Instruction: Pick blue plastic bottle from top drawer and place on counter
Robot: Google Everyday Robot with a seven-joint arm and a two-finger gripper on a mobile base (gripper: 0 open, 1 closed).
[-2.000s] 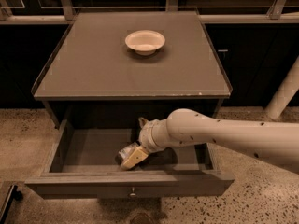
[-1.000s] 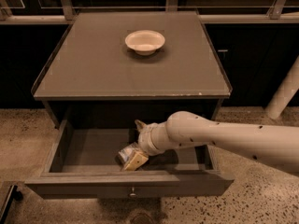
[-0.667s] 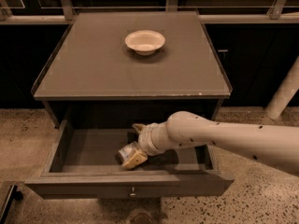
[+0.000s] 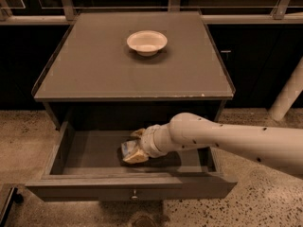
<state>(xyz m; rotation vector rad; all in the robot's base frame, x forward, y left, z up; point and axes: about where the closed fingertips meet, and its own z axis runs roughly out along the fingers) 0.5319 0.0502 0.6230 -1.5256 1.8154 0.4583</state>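
The top drawer (image 4: 130, 189) is pulled open below the counter (image 4: 94, 74). The blue plastic bottle (image 4: 126, 148) lies on the drawer floor near the middle, bluish with a pale end. My gripper (image 4: 132, 145) reaches in from the right on a white arm and sits low in the drawer. One tan finger (image 4: 138, 134) is behind the bottle and the other in front of it, only the front one against it. The bottle rests on the drawer floor and much of it is hidden by the fingers.
A white bowl (image 4: 147, 42) stands on the counter near its back centre. The drawer has a small round knob (image 4: 135, 193) on its front and low side walls. Speckled floor surrounds the cabinet; a white pole (image 4: 289, 96) stands at the right.
The gripper has shifted slightly left and its rear finger has come down towards the front one, narrowing the gap around the bottle. The bottle has turned and moved slightly back.
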